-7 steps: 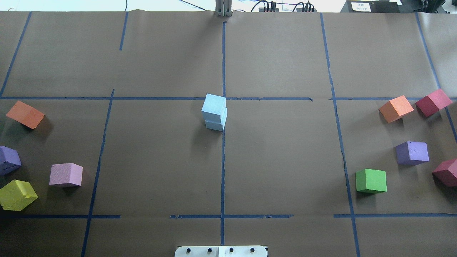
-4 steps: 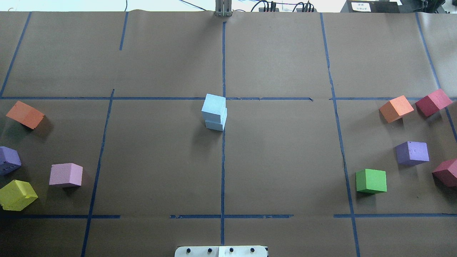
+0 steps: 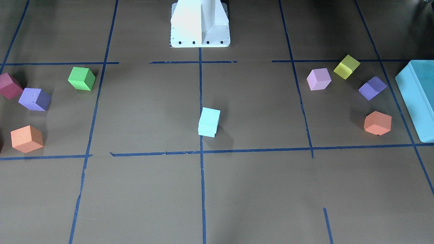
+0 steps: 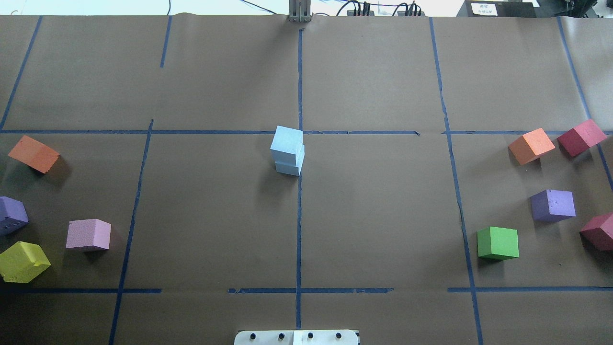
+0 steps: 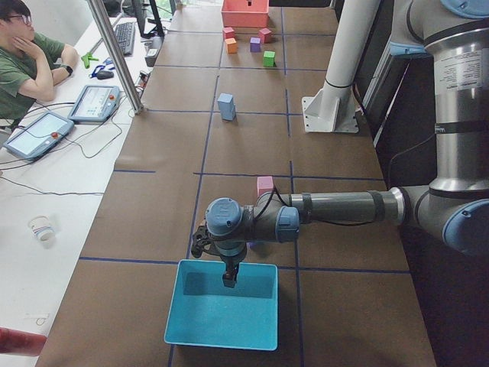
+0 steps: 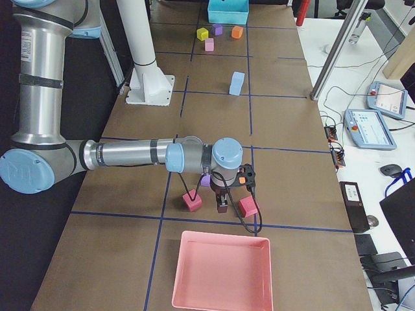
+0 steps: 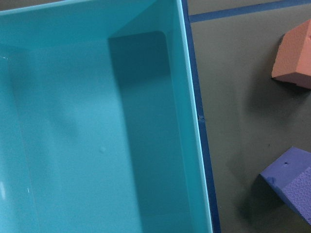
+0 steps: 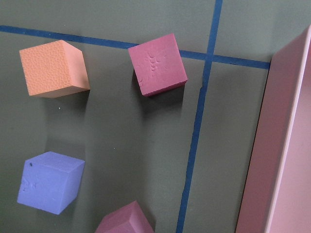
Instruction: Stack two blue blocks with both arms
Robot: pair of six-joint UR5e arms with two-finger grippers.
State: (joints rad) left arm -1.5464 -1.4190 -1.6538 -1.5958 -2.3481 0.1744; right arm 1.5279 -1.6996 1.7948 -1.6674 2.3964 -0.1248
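The two pale blue blocks stand stacked at the table's centre, the upper block point(image 4: 286, 142) on the lower block point(image 4: 290, 168), slightly offset. The stack also shows in the front-facing view point(image 3: 209, 122) and both side views point(image 5: 226, 105) point(image 6: 237, 83). Neither arm is near it. My left gripper point(image 5: 229, 281) hangs over the teal box point(image 5: 221, 313) at the table's left end. My right gripper point(image 6: 222, 207) hangs over red cubes point(image 6: 191, 202) near the pink tray point(image 6: 222, 272). They show only in side views, so I cannot tell whether they are open or shut.
On the robot's left lie an orange cube point(image 4: 33, 153), a purple cube point(image 4: 12, 214), a pink cube point(image 4: 88, 235) and a yellow cube point(image 4: 23, 261). On its right lie orange point(image 4: 530, 145), red point(image 4: 581, 137), purple point(image 4: 552, 205) and green point(image 4: 498, 243) cubes.
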